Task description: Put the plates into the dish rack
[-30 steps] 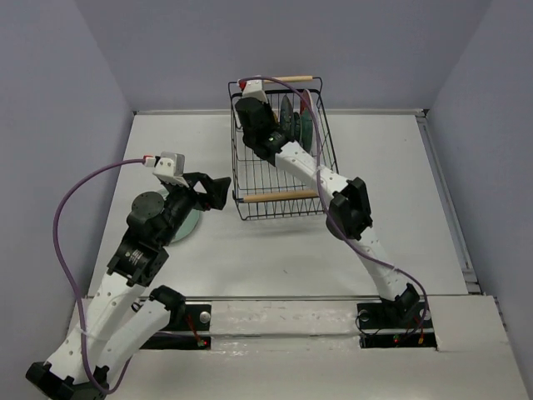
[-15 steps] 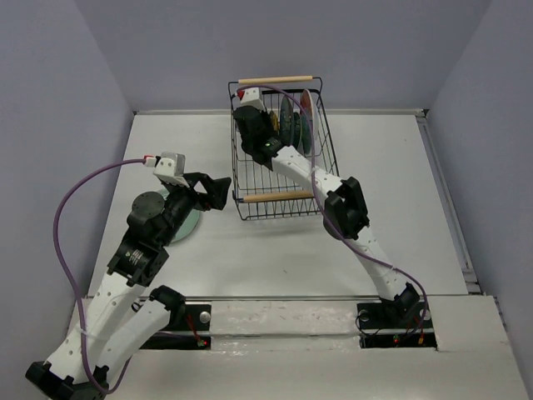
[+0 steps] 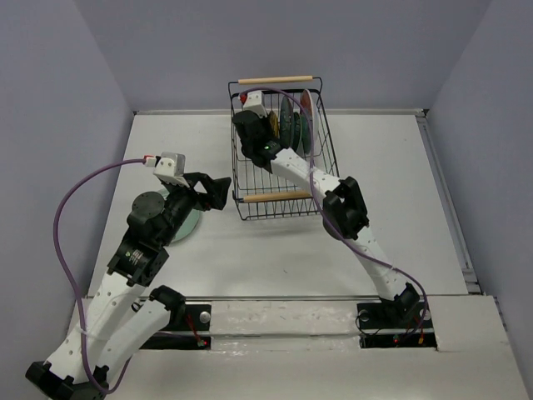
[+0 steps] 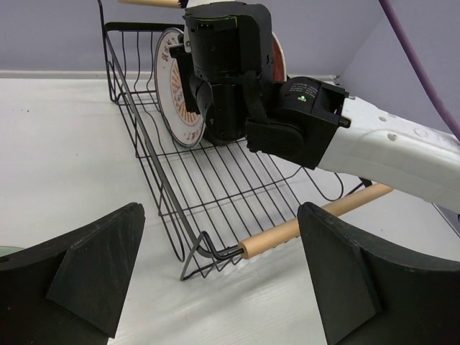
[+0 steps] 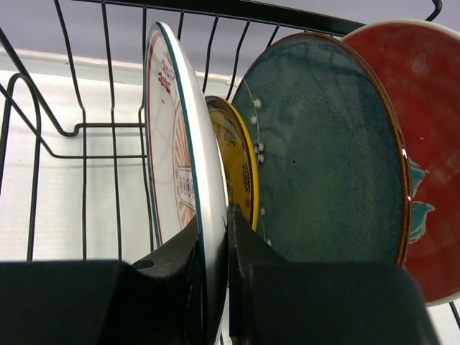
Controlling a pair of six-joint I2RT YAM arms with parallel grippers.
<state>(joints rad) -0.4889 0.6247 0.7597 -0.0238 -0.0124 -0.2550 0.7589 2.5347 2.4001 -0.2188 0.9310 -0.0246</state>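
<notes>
My right gripper is shut on the rim of the white plate with the orange centre, holding it upright inside the black wire dish rack. Behind it stand the amber-yellow plate, the large blue-teal plate and the red plate with teal flowers. From the left wrist view the white plate shows beside the right gripper in the rack. My left gripper is open and empty, just short of the rack's near wooden handle. The pale mint plate lies under my left arm.
The rack's far wooden handle is near the back wall. Table edges and grey walls close in on left, right and back. The small dark teal plate stands in the rack too.
My right gripper has moved a little further down into the rack with the white plate, setting it upright next to the other plates. The left arm has not moved.
</notes>
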